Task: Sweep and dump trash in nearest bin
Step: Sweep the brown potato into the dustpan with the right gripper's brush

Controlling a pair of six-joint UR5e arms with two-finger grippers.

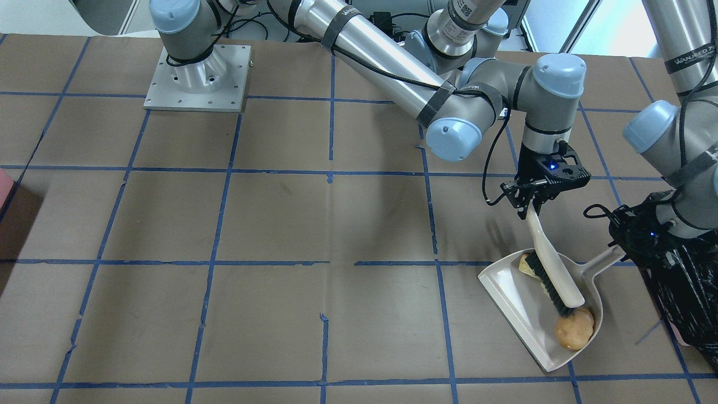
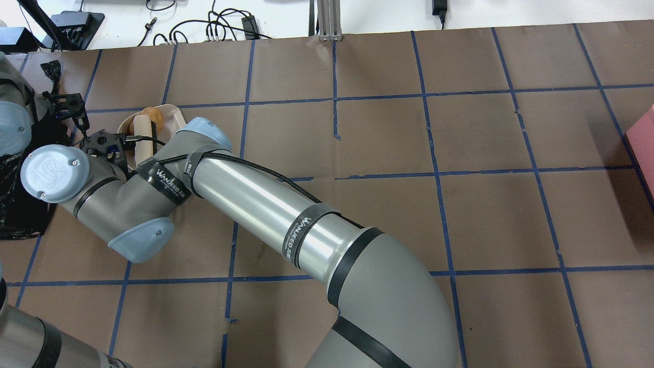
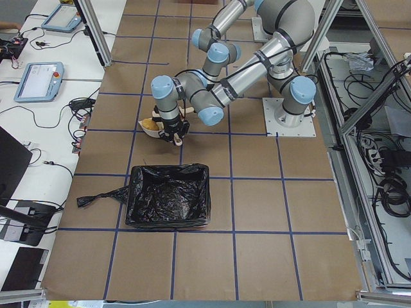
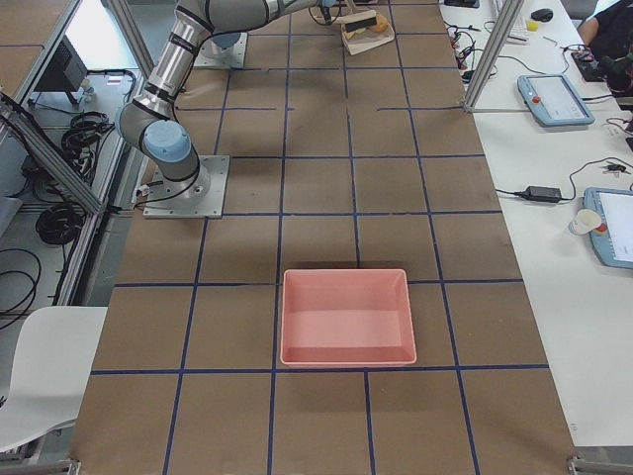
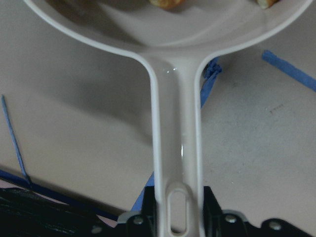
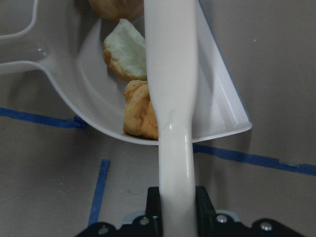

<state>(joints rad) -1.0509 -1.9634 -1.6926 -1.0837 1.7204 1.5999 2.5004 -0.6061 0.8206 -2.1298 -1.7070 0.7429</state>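
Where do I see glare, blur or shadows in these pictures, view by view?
Left wrist view: small glare spots on the glossy dustpan, image soft. Right wrist view: the brush near the lens looks soft, with one highlight. Overhead view: bright streak along the right arm. Front-facing view: soft arm shadow on the table.

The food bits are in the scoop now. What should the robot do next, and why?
Probably the right gripper should lift the brush out of the dustpan. The scraps already lie in it, and the brush rests over them, in the way of the left gripper tipping it into the black-lined bin.
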